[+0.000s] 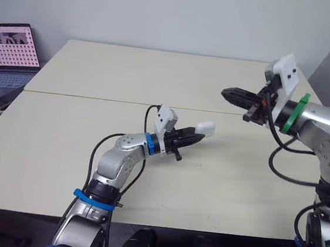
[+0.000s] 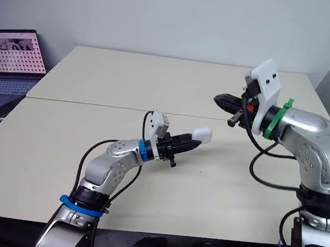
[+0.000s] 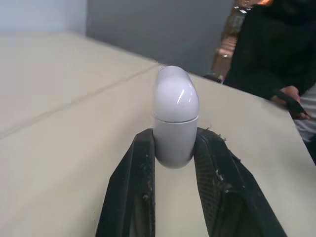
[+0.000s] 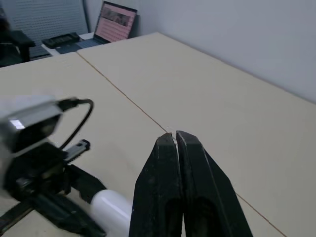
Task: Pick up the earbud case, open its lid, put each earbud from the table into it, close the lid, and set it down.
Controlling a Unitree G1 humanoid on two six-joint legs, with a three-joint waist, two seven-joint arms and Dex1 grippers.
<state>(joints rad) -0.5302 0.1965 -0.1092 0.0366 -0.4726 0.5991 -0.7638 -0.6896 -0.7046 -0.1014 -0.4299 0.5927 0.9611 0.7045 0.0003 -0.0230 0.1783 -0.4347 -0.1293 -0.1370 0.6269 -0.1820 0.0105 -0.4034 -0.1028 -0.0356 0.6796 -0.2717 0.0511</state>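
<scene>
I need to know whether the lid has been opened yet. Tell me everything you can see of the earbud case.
The earbud case is a small, white, glossy capsule, plastic by its look, with a thin seam between lid and body. The lid is closed. The left gripper clamps its body end between both black fingers, with the lid end pointing away, well above the table. Nothing else touches it.

Glossy plastic earbud case [image 3: 175, 118], matt table [image 3: 59, 148] — smooth
</scene>
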